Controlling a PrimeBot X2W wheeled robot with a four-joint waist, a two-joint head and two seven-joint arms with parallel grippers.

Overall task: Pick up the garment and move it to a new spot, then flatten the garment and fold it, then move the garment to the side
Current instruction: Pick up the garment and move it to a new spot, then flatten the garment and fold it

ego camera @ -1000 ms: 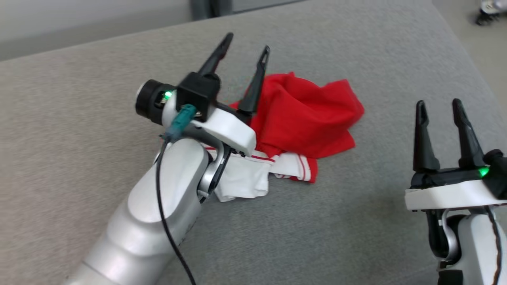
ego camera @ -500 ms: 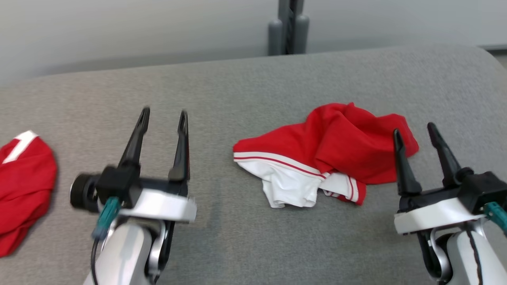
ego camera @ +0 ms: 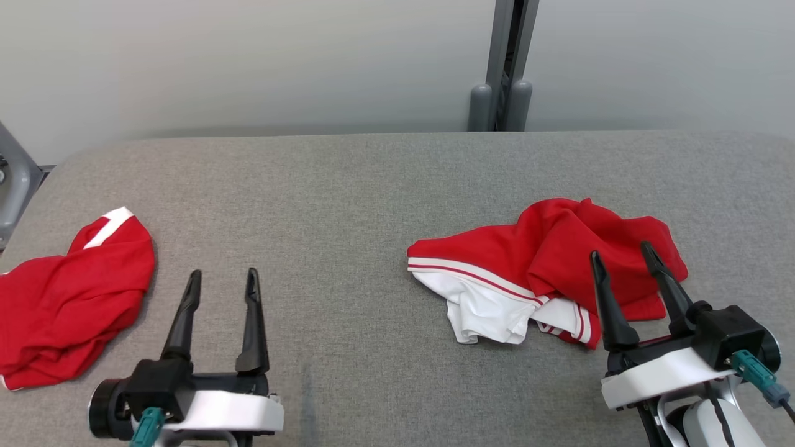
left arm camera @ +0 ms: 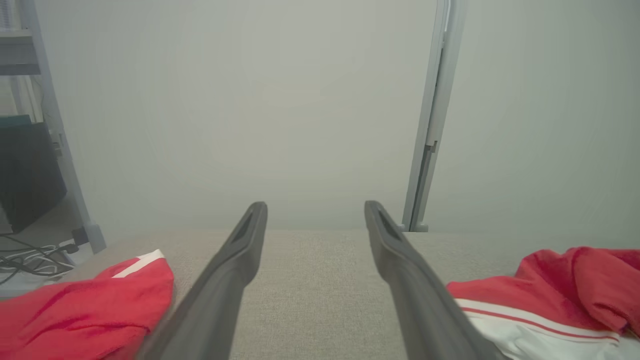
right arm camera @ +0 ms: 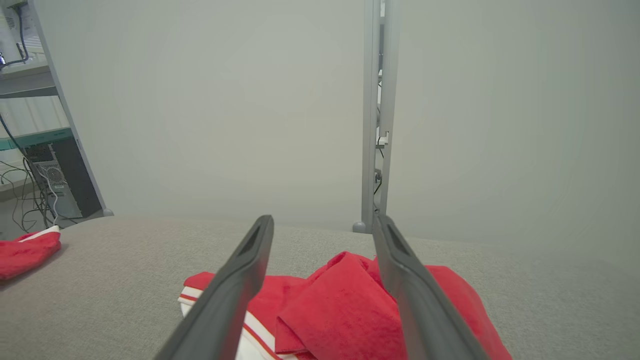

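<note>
Head view: my right gripper [ego camera: 621, 250] and left gripper [ego camera: 223, 273] both stand wide, holding nothing. The crumpled red-and-white garment [ego camera: 546, 273] lies on the grey surface [ego camera: 348, 205] by my right gripper. Risk: pinching bunched layers could lift a wad; the second red garment [ego camera: 74, 298] invites mistargeting.

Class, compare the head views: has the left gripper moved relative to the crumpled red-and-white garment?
Yes. The left gripper has drawn away to the left of the red-and-white garment, which it overlapped before; bare grey table now separates them.
</note>
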